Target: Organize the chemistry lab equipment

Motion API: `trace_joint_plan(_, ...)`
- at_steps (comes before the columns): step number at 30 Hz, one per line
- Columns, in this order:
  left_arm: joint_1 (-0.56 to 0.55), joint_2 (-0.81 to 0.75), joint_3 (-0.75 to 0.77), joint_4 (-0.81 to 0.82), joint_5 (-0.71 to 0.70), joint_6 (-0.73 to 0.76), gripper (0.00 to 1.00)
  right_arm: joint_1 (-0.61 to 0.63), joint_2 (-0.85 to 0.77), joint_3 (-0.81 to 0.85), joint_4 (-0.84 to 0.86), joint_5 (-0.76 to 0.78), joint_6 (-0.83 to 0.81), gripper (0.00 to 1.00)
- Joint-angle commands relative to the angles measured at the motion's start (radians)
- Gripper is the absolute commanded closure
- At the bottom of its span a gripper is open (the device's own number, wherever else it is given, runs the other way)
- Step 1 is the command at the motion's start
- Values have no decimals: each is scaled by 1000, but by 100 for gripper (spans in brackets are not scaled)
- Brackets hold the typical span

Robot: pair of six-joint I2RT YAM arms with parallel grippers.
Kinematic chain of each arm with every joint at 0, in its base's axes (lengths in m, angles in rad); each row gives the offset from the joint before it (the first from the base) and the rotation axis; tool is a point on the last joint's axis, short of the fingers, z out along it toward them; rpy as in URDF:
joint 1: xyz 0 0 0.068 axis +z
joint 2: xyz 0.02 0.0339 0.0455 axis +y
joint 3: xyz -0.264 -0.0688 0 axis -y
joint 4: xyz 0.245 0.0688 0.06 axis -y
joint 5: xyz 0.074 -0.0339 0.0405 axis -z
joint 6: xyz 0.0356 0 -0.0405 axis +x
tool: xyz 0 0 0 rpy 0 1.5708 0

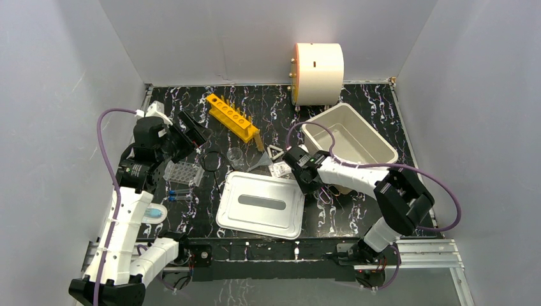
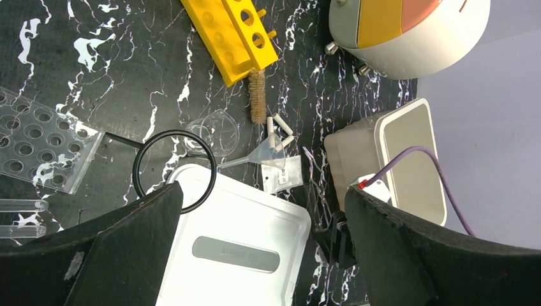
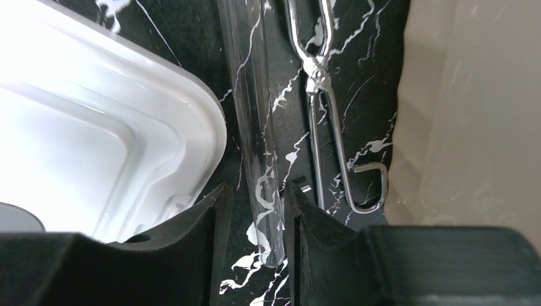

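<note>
My right gripper (image 3: 256, 188) is low on the table between the white lid (image 3: 96, 127) and the tub wall (image 3: 472, 115). Its fingers straddle the end of a clear glass test tube (image 3: 258, 140) with a small gap on the left side. Wire tongs (image 3: 332, 127) lie just right of the tube. My left gripper (image 2: 263, 194) is wide open and empty, held above the table's left side. The orange tube rack (image 1: 231, 116), well plate (image 1: 184, 172), beaker (image 1: 235, 154), funnel (image 1: 260, 162), white triangle (image 1: 275, 152) and blue-capped vials (image 1: 180, 194) lie on the table.
The white tub (image 1: 349, 141) stands at the right and its flat lid (image 1: 260, 204) lies at front centre. The cream drum (image 1: 318, 65) is at the back. A black ring (image 1: 211, 160), a brush (image 2: 257, 95), a small packet (image 1: 279, 169) and a pale blue dish (image 1: 153, 212) lie about.
</note>
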Motion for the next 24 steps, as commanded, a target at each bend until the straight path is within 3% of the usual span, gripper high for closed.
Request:
trace_joint_plan(1,-4,-19,-4,0,-5,2,2,5,-21,-39,46,-13,-3,57)
trace_joint_plan(17,-4,-17,28,-15,6,0,2,5,60,-44,114,-16,-23,57)
trace_joint_plan(24,-4,-35,27,-19,37,-11,2,6,30,-76,161,60,-17,68)
